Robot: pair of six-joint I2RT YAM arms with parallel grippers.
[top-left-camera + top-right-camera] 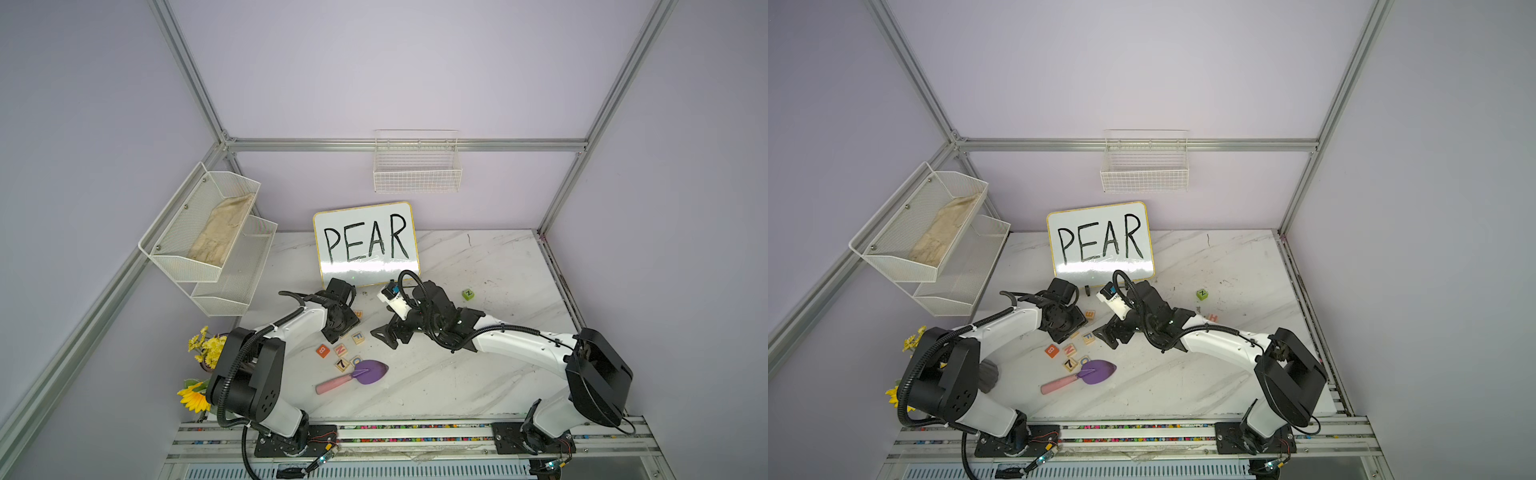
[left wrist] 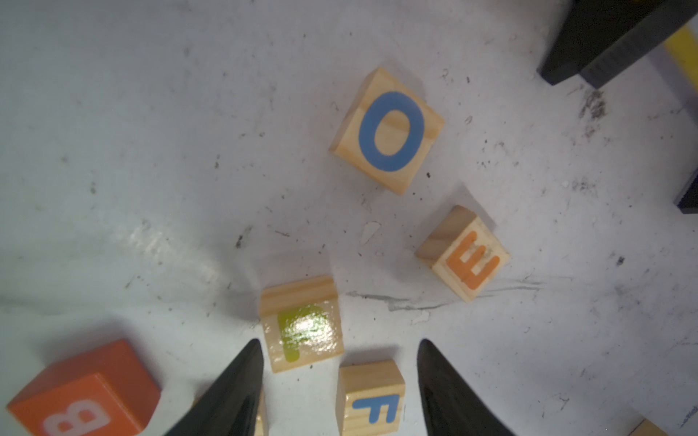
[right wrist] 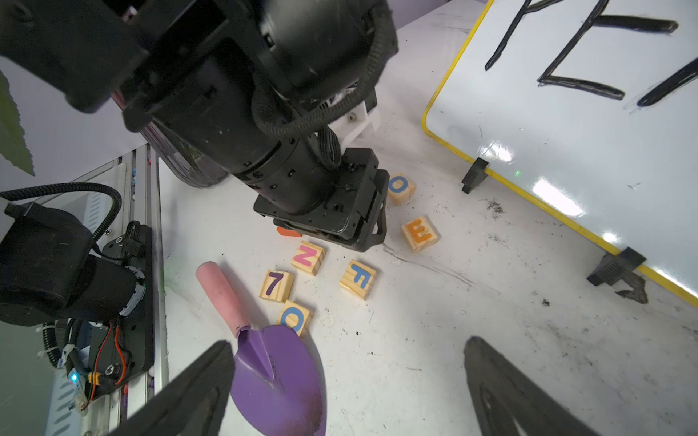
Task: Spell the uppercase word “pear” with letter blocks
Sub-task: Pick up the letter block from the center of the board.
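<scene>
In the left wrist view the yellow P block (image 2: 302, 328) lies flat on the table just past one fingertip of my left gripper (image 2: 340, 341). The gripper is open and the blue F block (image 2: 372, 400) sits to the right of its fingers without touching them. The orange E block (image 2: 466, 256) (image 3: 419, 234) lies further out, and it also shows in both top views (image 1: 358, 314) (image 1: 1090, 314). My right gripper (image 3: 347, 341) hovers wide open and holds nothing. It sits right of the block cluster (image 1: 386, 334).
The whiteboard (image 1: 365, 243) reading PEAR stands behind. Nearby are the blue O block (image 2: 387, 130), the orange B block (image 2: 83, 392), the N block (image 3: 308, 258), the 7 block (image 3: 275, 285) and a purple trowel (image 3: 279, 381). A green block (image 1: 468, 294) lies far right.
</scene>
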